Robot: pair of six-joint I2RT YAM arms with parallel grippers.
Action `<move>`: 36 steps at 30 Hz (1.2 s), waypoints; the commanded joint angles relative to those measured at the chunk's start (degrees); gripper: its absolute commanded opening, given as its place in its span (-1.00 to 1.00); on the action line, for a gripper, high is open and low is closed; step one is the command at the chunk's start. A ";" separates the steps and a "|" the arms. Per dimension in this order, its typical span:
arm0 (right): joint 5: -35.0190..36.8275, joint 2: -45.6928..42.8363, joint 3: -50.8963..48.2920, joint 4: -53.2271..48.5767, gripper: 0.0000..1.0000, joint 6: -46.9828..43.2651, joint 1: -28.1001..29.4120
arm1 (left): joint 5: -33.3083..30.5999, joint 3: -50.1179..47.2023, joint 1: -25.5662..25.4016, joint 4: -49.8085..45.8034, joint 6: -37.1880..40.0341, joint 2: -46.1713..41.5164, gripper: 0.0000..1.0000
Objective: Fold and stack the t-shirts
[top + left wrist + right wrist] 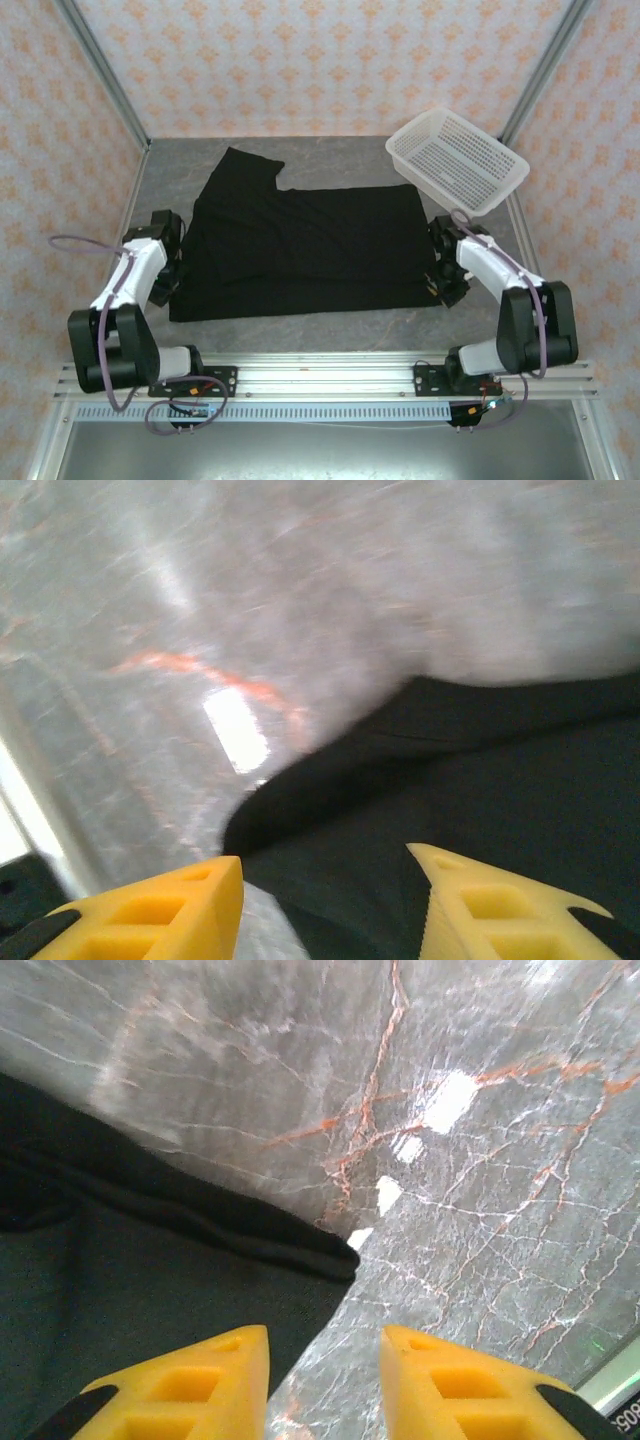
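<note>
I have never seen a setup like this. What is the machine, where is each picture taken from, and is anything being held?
These are two robot arms bolted at the near edge of a grey marble table. The wide picture comes from a fixed camera above and behind them, so the left arm is on the left and the right arm on the right. The other two pictures come from cameras on the wrists, and the yellow wedges are the fingers. A black t-shirt lies flat between the arms, no print showing. A white mesh basket sits at the far right corner. The left gripper is over the shirt's left edge, the right gripper over its right corner. Both are open and hold nothing.
</note>
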 commanded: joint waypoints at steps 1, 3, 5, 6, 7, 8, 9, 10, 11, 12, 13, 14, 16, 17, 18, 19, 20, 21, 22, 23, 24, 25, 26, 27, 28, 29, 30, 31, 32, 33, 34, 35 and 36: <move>0.90 -3.38 2.13 0.57 -0.18 -1.27 -0.01 | 6.46 3.03 -4.69 4.91 0.04 -0.58 -0.07; -1.15 -3.76 2.51 3.50 -0.09 -3.58 0.04 | 10.84 2.82 -7.18 6.72 -1.23 1.90 -0.06; -3.13 -2.76 3.10 5.45 -0.03 -5.94 0.14 | 13.78 1.49 -9.33 9.64 -3.08 3.57 -0.05; -5.09 -1.99 3.28 6.75 -0.02 -7.36 0.09 | 14.86 0.53 -10.06 11.34 -3.99 4.15 -0.05; -6.18 -1.59 3.38 7.78 -0.02 -8.10 0.14 | 15.64 0.00 -10.40 12.31 -4.94 4.72 -0.05; -7.58 -1.36 3.32 8.99 -0.01 -8.68 0.14 | 16.74 -0.62 -10.58 13.48 -5.60 5.64 -0.05; -8.78 -1.37 3.15 10.32 0.00 -9.03 0.14 | 17.63 -0.97 -10.68 14.08 -6.14 6.75 -0.05; -9.26 -1.59 3.28 11.04 0.01 -9.26 0.11 | 17.99 -1.13 -10.76 14.37 -6.41 7.63 -0.06; -9.81 -1.58 3.54 11.70 0.03 -9.56 0.07 | 18.39 -1.43 -10.85 15.03 -6.61 8.46 -0.06; -10.14 -1.72 3.79 12.23 0.05 -9.84 0.10 | 19.01 -1.90 -10.90 16.02 -6.98 9.15 -0.06; -10.22 -1.57 4.04 12.44 0.05 -9.90 0.14 | 19.74 -2.29 -10.99 16.93 -7.38 9.63 -0.06; -10.17 -1.49 4.32 12.40 0.06 -9.95 0.06 | 20.34 -2.52 -11.24 17.82 -7.91 10.24 -0.06; -10.40 -0.95 4.52 12.52 0.06 -10.07 0.13 | 21.03 -2.62 -11.96 18.50 -8.45 11.55 -0.06; -10.57 -0.61 4.52 12.57 0.06 -9.88 0.11 | 21.00 -2.49 -12.53 18.38 -8.67 12.24 -0.07; -10.83 -0.41 4.40 12.97 0.06 -9.74 0.14 | 20.90 -2.49 -13.01 18.65 -8.86 12.72 -0.08; -11.07 -0.26 4.27 13.22 0.06 -9.52 0.14 | 20.92 -2.79 -13.41 19.16 -9.18 12.97 -0.10; -11.25 -0.06 4.09 13.43 0.05 -9.31 0.14 | 20.96 -3.16 -13.76 19.93 -9.63 13.28 -0.12; -11.38 0.01 3.94 13.67 0.05 -9.14 0.10 | 20.98 -3.40 -14.07 20.56 -9.94 13.63 -0.15; -11.47 0.16 3.84 13.71 0.04 -8.95 0.12 | 20.99 -3.45 -14.40 20.96 -10.19 14.18 -0.20; -11.46 0.17 3.74 13.71 0.03 -8.86 0.11 | 20.79 -3.24 -14.71 21.19 -10.17 14.81 -0.27; -11.48 0.12 3.67 13.79 0.02 -8.85 0.14 | 20.47 -2.94 -14.84 21.08 -10.05 15.36 -0.34; -11.26 0.04 3.65 13.59 0.02 -8.84 0.12 | 19.69 -2.49 -15.06 20.47 -9.81 15.95 -0.44; -11.06 0.02 3.65 13.40 0.01 -8.85 0.11 | 18.94 -1.97 -15.07 19.87 -9.46 16.29 -0.57; -10.97 -0.09 3.65 13.26 0.00 -8.94 0.14 | 18.12 -1.44 -15.06 19.22 -9.14 16.38 -0.67; -10.67 -0.14 3.65 13.05 -0.02 -8.94 0.14 | 16.88 -0.58 -15.12 18.16 -8.68 16.35 -0.78; -10.45 -0.20 3.72 12.87 -0.02 -8.92 0.11 | 15.88 0.23 -15.13 17.41 -8.16 16.24 -0.88; -10.22 -0.28 3.65 12.67 -0.03 -8.90 0.14 | 15.11 0.91 -15.16 16.90 -7.76 16.01 -0.95; -10.05 -0.32 3.65 12.70 -0.04 -8.79 0.13 | 14.53 1.52 -15.16 16.49 -7.44 15.97 -1.00; -9.83 -0.38 3.67 12.82 -0.05 -8.64 0.12 | 14.13 2.42 -15.16 16.23 -6.88 15.99 -1.00; -9.71 -0.36 3.65 12.91 -0.05 -8.55 0.07 | 13.89 3.03 -15.23 16.06 -6.59 16.15 -1.00; -9.51 -0.32 3.73 12.89 -0.06 -8.44 0.11 | 13.80 4.02 -15.38 15.71 -6.08 16.50 -1.00; -9.39 -0.23 3.86 13.00 -0.06 -8.41 0.12 | 13.59 5.23 -15.63 15.30 -5.48 17.00 -1.00; -9.25 -0.08 4.08 12.95 -0.06 -8.40 0.14 | 13.43 6.46 -15.91 14.78 -4.99 17.52 -1.00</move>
